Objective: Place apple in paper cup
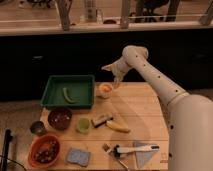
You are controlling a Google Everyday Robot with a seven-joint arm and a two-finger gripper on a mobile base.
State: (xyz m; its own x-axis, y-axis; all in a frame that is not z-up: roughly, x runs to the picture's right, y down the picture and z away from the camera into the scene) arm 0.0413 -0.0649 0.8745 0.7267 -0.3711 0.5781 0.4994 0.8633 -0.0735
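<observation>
The apple [105, 88] shows as an orange-red round top inside the mouth of the small pale paper cup [105, 93]. The cup stands upright on the wooden table [140, 115], just right of the green tray. My gripper [112, 72] hangs at the end of the white arm [160, 87], just above and slightly right of the cup, clear of the apple.
The green tray [70, 78] holds a long green vegetable [66, 95]. In front stand a dark bowl [61, 118], a light green cup [83, 125], a grey metal cup [37, 127], a banana [119, 126], an orange bowl [45, 151], a blue sponge [78, 157] and a white-handled brush [135, 149].
</observation>
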